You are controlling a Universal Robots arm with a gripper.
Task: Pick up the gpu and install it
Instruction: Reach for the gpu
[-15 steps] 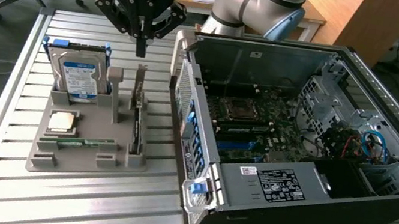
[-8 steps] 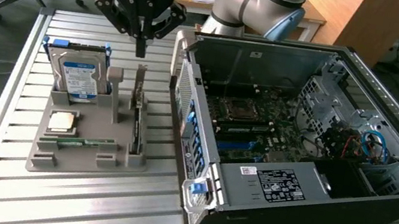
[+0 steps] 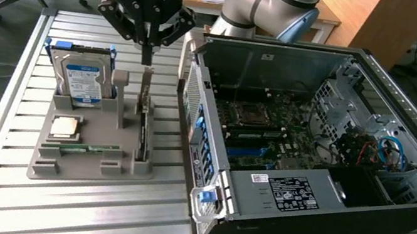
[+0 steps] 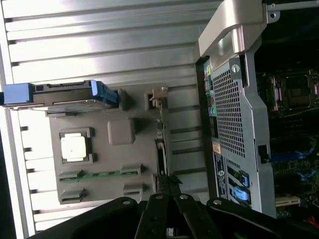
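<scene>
The gpu (image 3: pixel 142 120) stands on its long edge in a slot of the grey holder tray (image 3: pixel 89 172), its pale metal end bracket pointing up. My gripper (image 3: pixel 146 61) hangs straight over it, fingers pressed together into one narrow bar, the tips just above the bracket's top; I see no contact. In the wrist view the gpu (image 4: pixel 160 144) shows edge-on as a thin dark strip, and the shut black fingers (image 4: pixel 158 211) point toward its near end. The open computer case (image 3: pixel 310 172) stands to the exterior view's right, with its motherboard (image 3: pixel 262 126) exposed.
A blue-labelled hard drive (image 3: pixel 83 80), a square processor chip (image 3: pixel 65 126) and a green memory stick (image 3: pixel 88 149) share the tray. The case's rear wall (image 4: pixel 234 114) rises close beside the gpu. Everything rests on a slatted metal table (image 3: pixel 90 218); a cluttered desk stands behind.
</scene>
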